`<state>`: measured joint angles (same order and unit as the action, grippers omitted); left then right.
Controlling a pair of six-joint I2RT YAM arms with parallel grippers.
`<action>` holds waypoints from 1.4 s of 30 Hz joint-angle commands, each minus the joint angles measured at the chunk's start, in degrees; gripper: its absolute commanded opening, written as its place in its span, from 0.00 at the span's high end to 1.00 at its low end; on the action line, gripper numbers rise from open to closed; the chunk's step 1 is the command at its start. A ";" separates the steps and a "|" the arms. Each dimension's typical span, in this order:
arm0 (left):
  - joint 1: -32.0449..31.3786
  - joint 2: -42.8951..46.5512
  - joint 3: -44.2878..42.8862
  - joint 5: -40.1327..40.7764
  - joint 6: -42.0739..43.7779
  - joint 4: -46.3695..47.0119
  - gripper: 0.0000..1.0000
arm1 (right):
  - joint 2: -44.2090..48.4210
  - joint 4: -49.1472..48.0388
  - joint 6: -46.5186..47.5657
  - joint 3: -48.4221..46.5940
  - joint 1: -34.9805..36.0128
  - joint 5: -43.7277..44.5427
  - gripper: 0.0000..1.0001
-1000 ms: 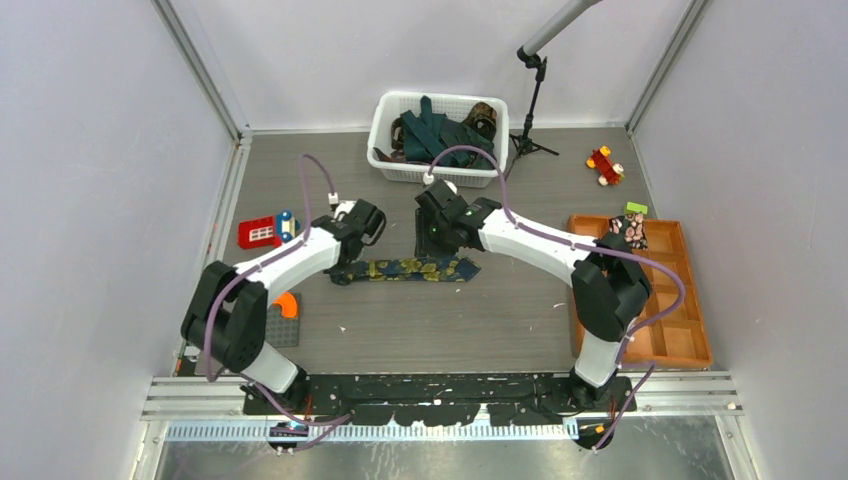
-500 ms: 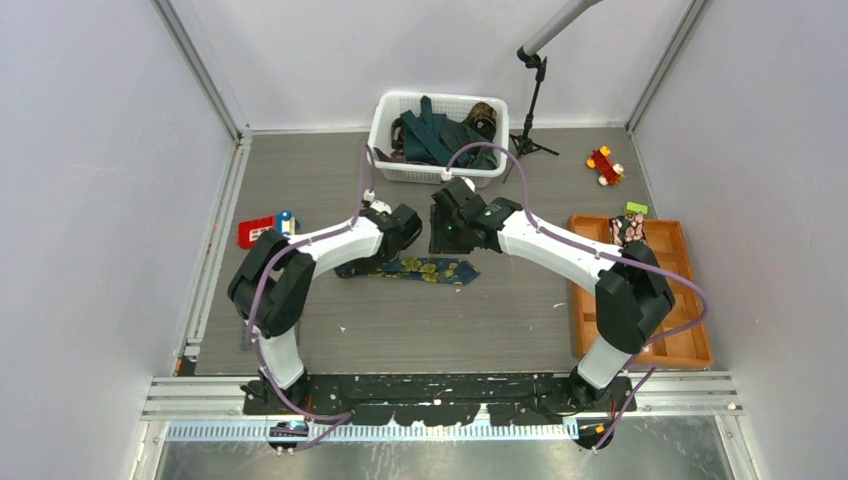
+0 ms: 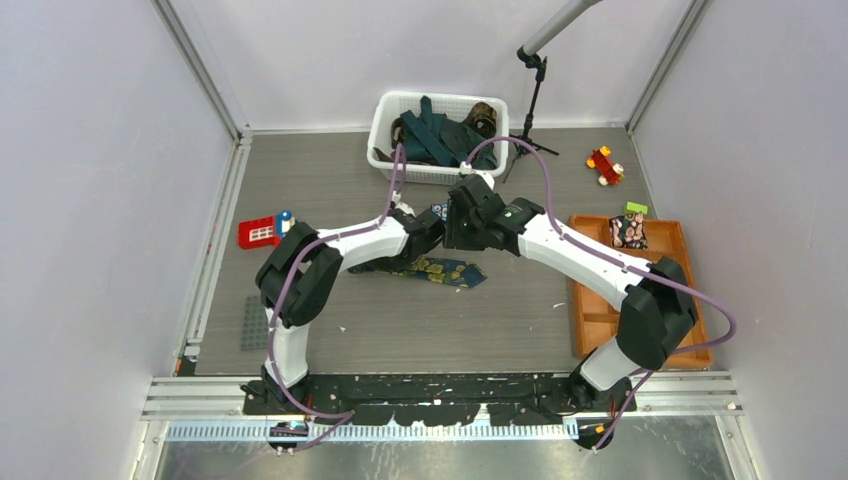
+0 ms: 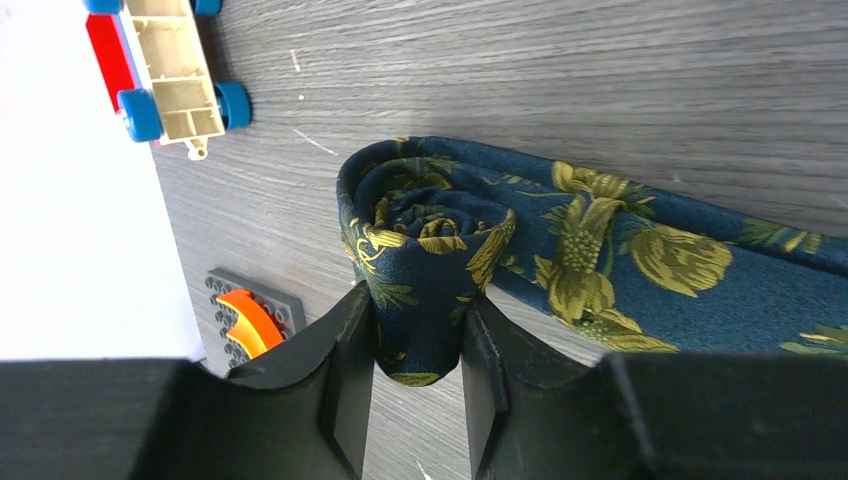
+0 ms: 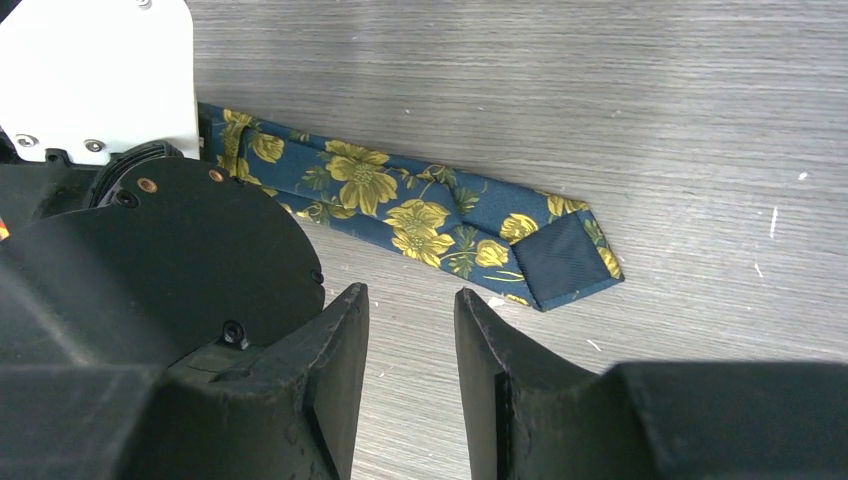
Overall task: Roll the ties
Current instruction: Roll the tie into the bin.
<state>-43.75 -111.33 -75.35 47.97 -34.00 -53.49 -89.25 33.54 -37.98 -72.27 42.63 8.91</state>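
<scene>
Rolling is the step in hand: the left gripper (image 4: 415,335) pinches the coiled end of the navy flowered tie (image 4: 620,250), which lies mid-table with its flat tail running right. The right gripper (image 5: 410,300) hovers near the tip, narrowly parted and empty. The next move likely calls for another turn rightward that holds the coil tight.

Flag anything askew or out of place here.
The floral tie shows a plain dark patch at its wide tip, as if folded over. Its roll in the left gripper looks lopsided. The other ties lie heaped in the white basket.
</scene>
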 commanded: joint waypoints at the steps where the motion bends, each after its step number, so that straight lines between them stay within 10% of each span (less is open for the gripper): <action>1: -1.50 -2.31 -2.75 -4.21 -0.37 2.55 0.64 | 3.56 -0.01 -1.54 0.64 -0.17 1.45 0.57; 27: -0.36 6.94 -3.82 -26.05 2.73 7.45 0.38 | 6.95 0.51 -3.80 -1.20 -0.10 1.72 0.53; 42: 16.19 24.02 8.54 -44.74 10.99 14.48 0.39 | -4.33 -6.57 -5.13 -6.23 0.95 -12.13 0.52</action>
<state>-33.04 -91.66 -71.02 11.66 -27.31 -43.92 -90.45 31.24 -42.39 -74.17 42.46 1.98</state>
